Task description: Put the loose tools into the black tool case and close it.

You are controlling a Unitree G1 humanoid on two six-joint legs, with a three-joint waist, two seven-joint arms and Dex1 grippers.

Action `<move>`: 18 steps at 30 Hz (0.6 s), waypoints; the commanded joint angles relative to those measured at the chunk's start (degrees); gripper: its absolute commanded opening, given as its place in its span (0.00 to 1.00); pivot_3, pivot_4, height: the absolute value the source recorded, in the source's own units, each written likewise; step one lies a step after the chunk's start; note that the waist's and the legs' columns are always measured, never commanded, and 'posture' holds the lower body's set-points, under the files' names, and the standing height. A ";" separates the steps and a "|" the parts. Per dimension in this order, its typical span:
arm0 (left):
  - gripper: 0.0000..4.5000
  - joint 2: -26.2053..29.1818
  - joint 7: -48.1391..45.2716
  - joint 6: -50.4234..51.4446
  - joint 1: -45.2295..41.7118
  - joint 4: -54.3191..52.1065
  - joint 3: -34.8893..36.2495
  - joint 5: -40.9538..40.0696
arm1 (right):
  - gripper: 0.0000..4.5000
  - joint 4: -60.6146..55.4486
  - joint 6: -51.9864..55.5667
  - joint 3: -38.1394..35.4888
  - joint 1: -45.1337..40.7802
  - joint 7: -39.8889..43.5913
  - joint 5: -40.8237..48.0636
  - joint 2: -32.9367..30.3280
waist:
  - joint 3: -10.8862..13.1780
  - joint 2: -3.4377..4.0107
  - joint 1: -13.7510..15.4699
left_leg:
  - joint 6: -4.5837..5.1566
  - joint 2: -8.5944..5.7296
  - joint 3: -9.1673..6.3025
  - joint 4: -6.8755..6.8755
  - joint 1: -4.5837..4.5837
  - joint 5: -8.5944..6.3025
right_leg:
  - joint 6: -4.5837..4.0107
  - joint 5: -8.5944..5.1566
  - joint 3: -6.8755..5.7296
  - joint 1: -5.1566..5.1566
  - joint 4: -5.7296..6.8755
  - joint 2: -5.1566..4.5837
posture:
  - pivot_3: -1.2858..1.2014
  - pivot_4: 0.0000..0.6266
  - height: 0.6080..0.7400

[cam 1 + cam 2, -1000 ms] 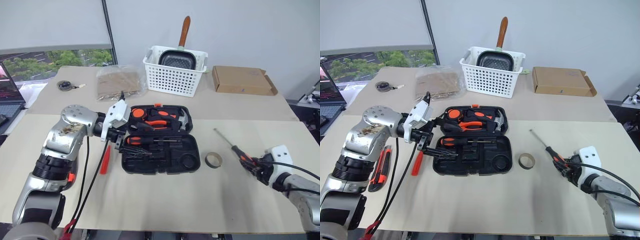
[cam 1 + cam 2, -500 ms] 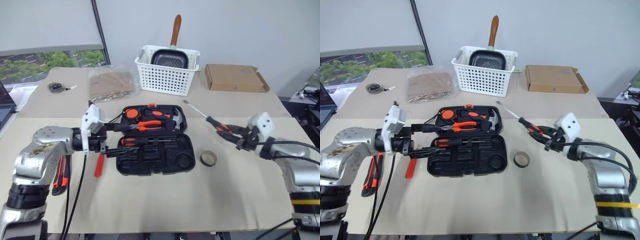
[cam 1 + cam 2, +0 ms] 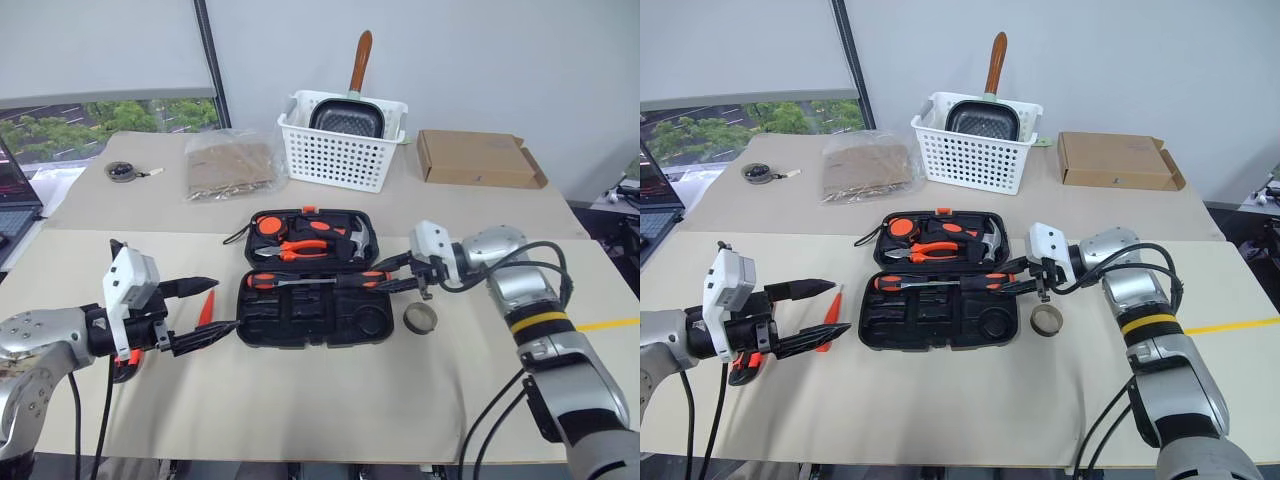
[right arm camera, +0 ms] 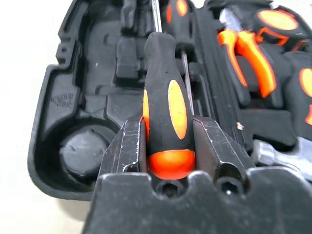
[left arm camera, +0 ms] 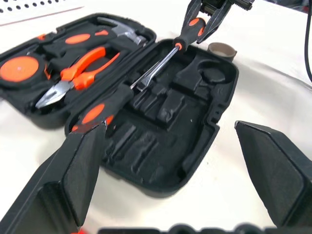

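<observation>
Right gripper (image 3: pixel 398 274) clamped on screwdriver (image 3: pixel 330 280) handle, shaft over open black tool case (image 3: pixel 313 277), not yet seated. Left gripper (image 3: pixel 197 313) wide apart, empty; orange pen-like tool (image 3: pixel 207 308) beside it, uncollected. Lid unclosed.

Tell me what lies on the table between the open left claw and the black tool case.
In the right eye view, a thin orange tool lies between the left claw and the tool case.

Open black tool case (image 3: pixel 305 318) at table centre, right gripper (image 3: pixel 392 272) and its screwdriver (image 3: pixel 335 280) lying across the case's middle, tape roll (image 3: pixel 420 318) just beside its right edge, bare tabletop (image 3: pixel 330 400) in front, white basket (image 3: pixel 343 141) well behind.
</observation>
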 commanded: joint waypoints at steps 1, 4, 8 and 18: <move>1.00 1.20 0.76 -0.70 0.10 -1.86 2.08 -1.54 | 0.22 3.84 -3.59 -0.27 -3.05 0.97 -1.13 0.97 | 0.00 0.00 -0.09 | -0.02 0.02 0.00 0.00 0.00 0.01 | -0.01 0.00 0.00 0.00 0.00 0.03 | 0.52 0.24 0.70; 1.00 1.69 0.98 -0.99 -0.11 -1.47 1.83 -1.79 | 0.33 6.11 -4.79 -0.45 -4.10 1.87 -1.52 1.64 | 0.00 0.00 -0.16 | -0.34 0.02 0.01 -0.03 0.00 0.20 | -0.04 0.02 0.00 -0.01 0.00 0.06 | 0.52 0.24 0.70; 1.00 2.17 1.19 -1.44 -0.91 -0.67 0.99 -1.76 | 0.64 7.10 -5.48 -1.28 -4.85 2.41 -1.35 2.05 | 0.00 0.01 -0.39 | -0.35 0.04 0.02 -0.04 0.00 0.20 | -0.06 0.02 0.01 -0.02 0.00 0.08 | 0.52 0.24 0.70; 1.00 2.94 0.67 -3.19 -2.27 1.53 -0.97 -1.14 | 0.99 1.83 -0.71 -5.10 -3.41 -0.93 1.92 3.12 | 0.01 0.02 -0.55 | -0.36 0.07 0.03 -0.05 0.00 0.20 | -0.08 0.02 0.01 -0.04 0.02 0.10 | 0.52 0.24 0.70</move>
